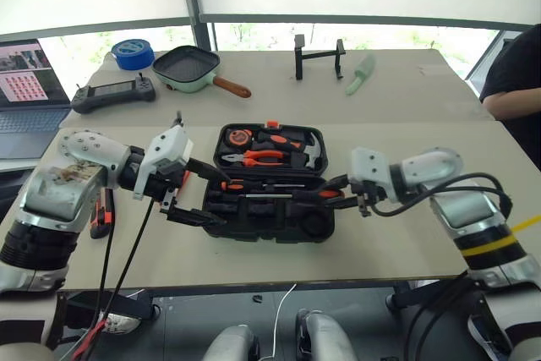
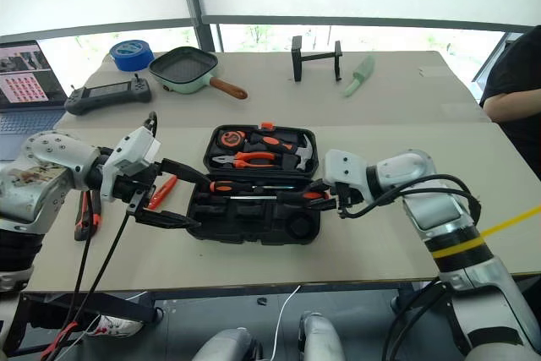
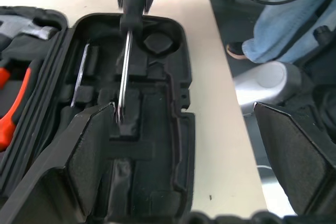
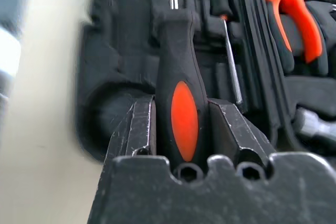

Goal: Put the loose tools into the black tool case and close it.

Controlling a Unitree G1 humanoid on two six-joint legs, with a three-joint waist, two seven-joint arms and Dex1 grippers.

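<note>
The black case (image 1: pixel 270 183) lies open on the table (image 1: pixel 406 251), near its front edge. The right end effector (image 1: pixel 338 194) clamps a black-and-orange screwdriver (image 4: pixel 181 103) over the case's recesses. The left end effector (image 1: pixel 211 196) gapes wide at the case's left rim.

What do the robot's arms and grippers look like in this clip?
Silver-grey metal arm shells with white wrist housings. Left gripper and right gripper each have two black angular fingers. Black cables loop along both forearms; yellow tape bands the right arm.
</note>
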